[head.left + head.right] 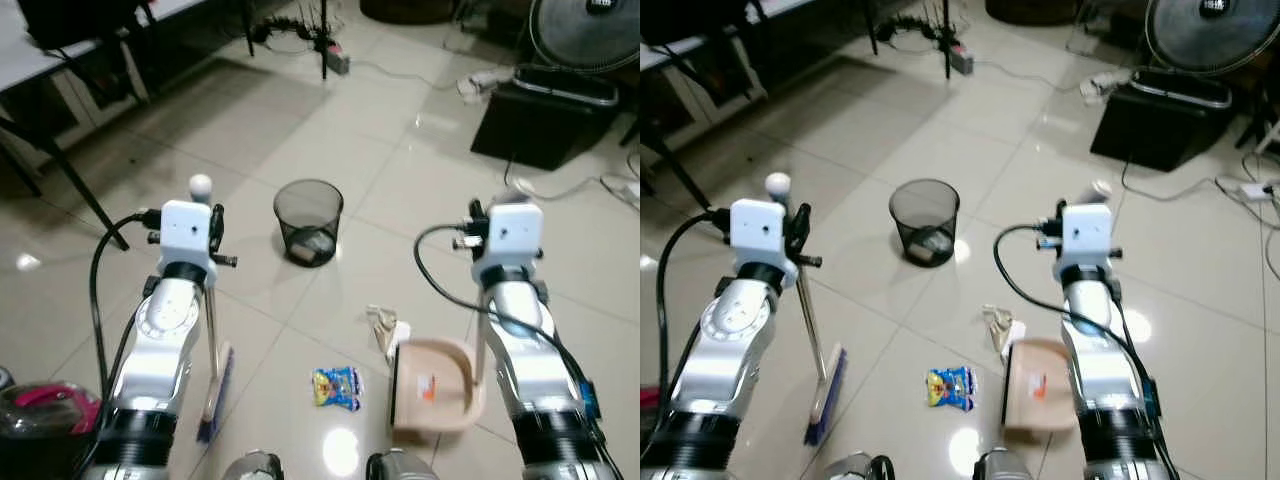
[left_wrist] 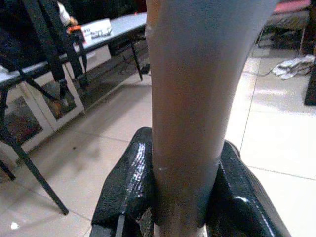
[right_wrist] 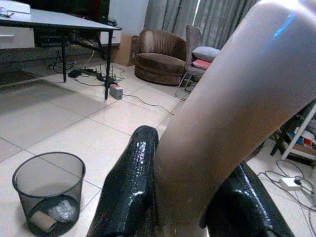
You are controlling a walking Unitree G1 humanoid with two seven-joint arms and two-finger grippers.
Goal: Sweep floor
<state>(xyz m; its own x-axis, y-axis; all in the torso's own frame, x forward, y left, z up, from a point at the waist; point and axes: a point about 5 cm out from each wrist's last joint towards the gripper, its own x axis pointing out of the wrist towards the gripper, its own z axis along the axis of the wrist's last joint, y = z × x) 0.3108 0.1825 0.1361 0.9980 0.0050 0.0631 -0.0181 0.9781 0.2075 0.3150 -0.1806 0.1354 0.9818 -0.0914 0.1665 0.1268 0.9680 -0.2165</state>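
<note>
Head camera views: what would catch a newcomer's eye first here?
The two silver arms frame the tiled floor: the left gripper clamps a broom whose brush rests on the tiles, and the right gripper holds the handle of a beige dustpan. Between them lie a blue snack packet and crumpled paper, with a black mesh wastebasket just beyond.
</note>
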